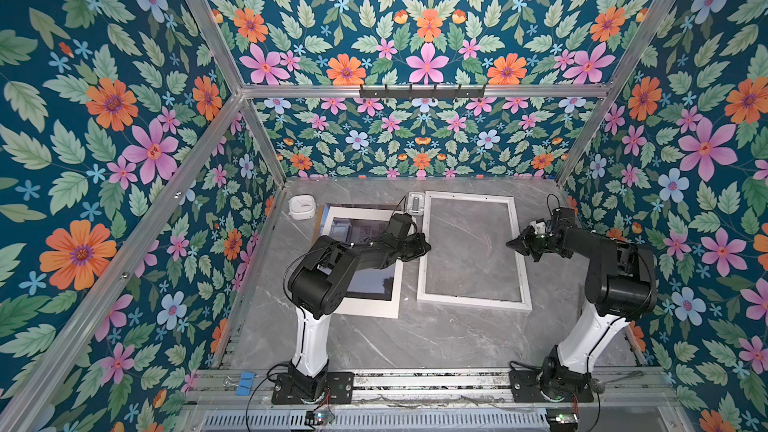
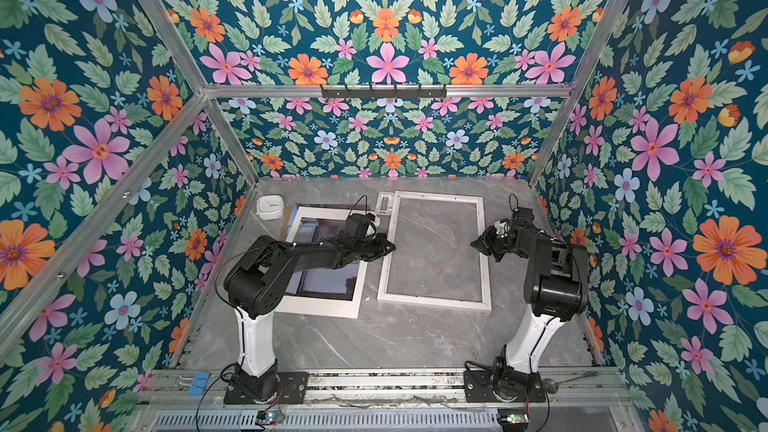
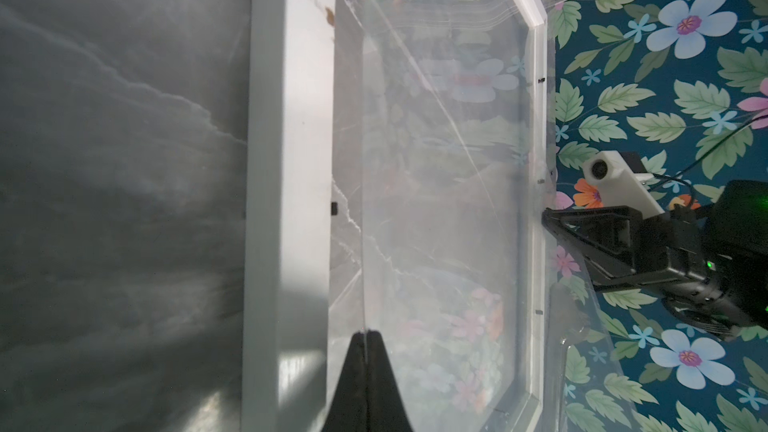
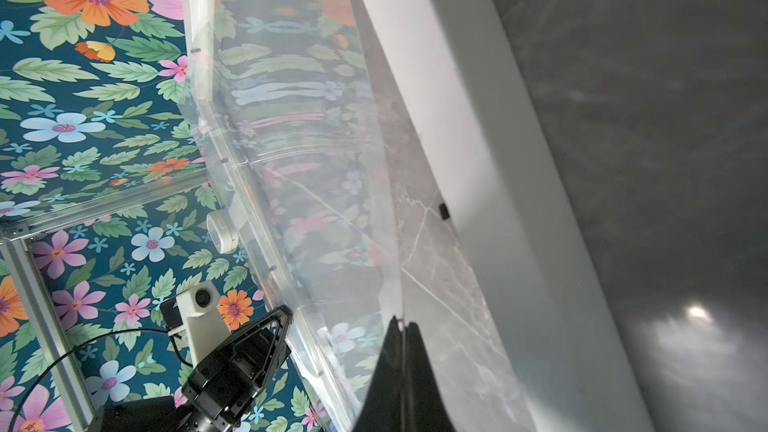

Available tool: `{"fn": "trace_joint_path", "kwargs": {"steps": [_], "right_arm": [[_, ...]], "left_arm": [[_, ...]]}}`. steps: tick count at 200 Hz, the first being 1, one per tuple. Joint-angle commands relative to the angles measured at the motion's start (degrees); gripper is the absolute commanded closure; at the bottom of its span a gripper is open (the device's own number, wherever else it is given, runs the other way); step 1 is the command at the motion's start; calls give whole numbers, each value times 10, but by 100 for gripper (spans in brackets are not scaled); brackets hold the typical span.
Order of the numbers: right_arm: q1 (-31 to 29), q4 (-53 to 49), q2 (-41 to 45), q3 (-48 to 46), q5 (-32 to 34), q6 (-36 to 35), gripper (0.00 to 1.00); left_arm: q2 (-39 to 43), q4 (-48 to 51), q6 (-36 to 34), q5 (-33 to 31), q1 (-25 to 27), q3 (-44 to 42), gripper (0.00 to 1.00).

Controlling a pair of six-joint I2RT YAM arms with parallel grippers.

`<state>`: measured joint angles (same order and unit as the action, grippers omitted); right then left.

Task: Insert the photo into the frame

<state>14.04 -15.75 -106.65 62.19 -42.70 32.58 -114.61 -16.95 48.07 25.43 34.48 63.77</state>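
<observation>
Our left hand (image 3: 365,332) and right hand (image 4: 401,322) each pinch a clear sheet (image 3: 436,139) over the frame (image 1: 473,302). The photo (image 1: 376,282) lies left.

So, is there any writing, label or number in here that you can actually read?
None can be read.
On the round white gadget: faint marks on top, too small to read.
On the photo: tiny details, no legible words.
On the frame and the clear sheet: no lettering visible.
</observation>
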Motion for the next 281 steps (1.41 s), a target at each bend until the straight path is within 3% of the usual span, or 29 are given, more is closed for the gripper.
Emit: {"fn": "trace_joint_path", "kwargs": {"steps": [1,160,202,281], "right_arm": [[4,-6,6,-1,6,-2,100],[9,-8,3,-3,7,-2,100],[9,-14,15,-10,25,-5,85],[11,-36,36,-8,48,-9,75]], "left_arm": [[-2,-11,3,0,0,4,100],[-10,-18,15,7,1,7,100],[-14,-19,18,11,1,7,100],[-13,-21,20,10,1,3,100]]}}
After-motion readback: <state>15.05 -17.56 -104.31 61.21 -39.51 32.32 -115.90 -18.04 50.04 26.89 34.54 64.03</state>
